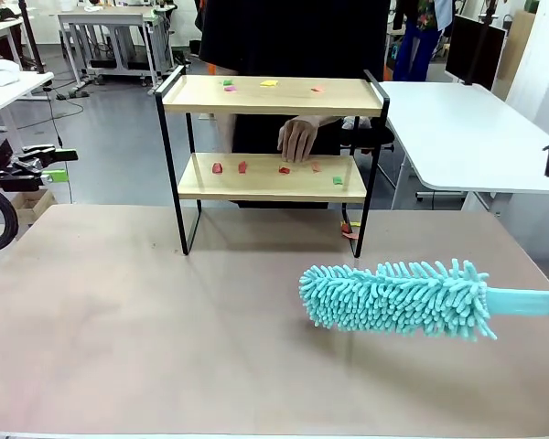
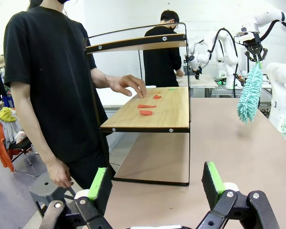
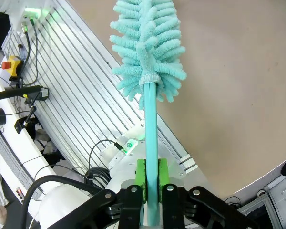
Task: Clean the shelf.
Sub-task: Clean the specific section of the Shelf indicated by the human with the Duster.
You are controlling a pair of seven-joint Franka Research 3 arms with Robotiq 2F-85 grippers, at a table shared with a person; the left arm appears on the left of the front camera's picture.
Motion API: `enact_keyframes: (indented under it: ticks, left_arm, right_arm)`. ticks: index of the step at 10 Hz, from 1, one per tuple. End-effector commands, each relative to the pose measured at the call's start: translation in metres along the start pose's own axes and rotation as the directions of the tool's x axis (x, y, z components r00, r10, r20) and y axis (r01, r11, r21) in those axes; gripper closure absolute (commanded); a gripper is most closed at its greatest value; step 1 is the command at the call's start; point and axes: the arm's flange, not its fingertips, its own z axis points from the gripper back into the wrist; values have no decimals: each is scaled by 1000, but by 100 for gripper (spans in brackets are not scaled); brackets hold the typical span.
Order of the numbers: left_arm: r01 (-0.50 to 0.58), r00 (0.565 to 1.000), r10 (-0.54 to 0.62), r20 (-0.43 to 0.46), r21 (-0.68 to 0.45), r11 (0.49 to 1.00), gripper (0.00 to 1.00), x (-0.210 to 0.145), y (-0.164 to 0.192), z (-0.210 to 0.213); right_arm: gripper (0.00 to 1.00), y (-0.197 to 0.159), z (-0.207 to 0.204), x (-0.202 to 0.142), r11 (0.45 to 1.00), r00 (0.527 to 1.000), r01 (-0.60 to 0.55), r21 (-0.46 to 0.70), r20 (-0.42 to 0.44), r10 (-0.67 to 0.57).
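The robot's right hand (image 3: 151, 174) is shut tight on the thin handle of a fluffy blue duster (image 1: 398, 297). The duster hangs sideways over the counter (image 1: 119, 320), in front of the shelf (image 1: 357, 94) and a bit to the right, not touching it. The shelf stands at the far side of the counter, with small coloured bits (image 1: 242, 167) on both boards. The left hand (image 2: 157, 183) is wide open and holds nothing, and it points at the end of the shelf from the side. A person's hand (image 1: 299, 137) rests its fingers on the lower board, right among the bits. So I think the sweeping has not begun: the duster is ready but not at the shelf. Next, the duster needs to go up and forward to one board and brush the bits off. The top board looks like the safer start, because the person's hand is in the way down below.
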Motion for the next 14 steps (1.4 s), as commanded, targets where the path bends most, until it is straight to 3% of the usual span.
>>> enact_keyframes:
  ticks: [1, 9, 11, 14]
  left_arm:
    - [5, 1000, -5, -7, -3, 1000, 0, 1, -1, 0]
    - [5, 1000, -5, -7, -3, 1000, 0, 1, -1, 0]
    - [5, 1000, -5, -7, -3, 1000, 0, 1, -1, 0]
    - [5, 1000, -5, -7, -3, 1000, 0, 1, -1, 0]
  right_arm:
    - [87, 0, 1, 2, 1000, 1000, 0, -11, 7, 0]
    - [87, 0, 0, 0, 1000, 1000, 0, 0, 0, 0]
    - [87, 28, -9, 23, 998, 997, -63, -5, 43, 63]
    - [87, 73, -28, 60, 994, 974, -55, 89, 224, 34]
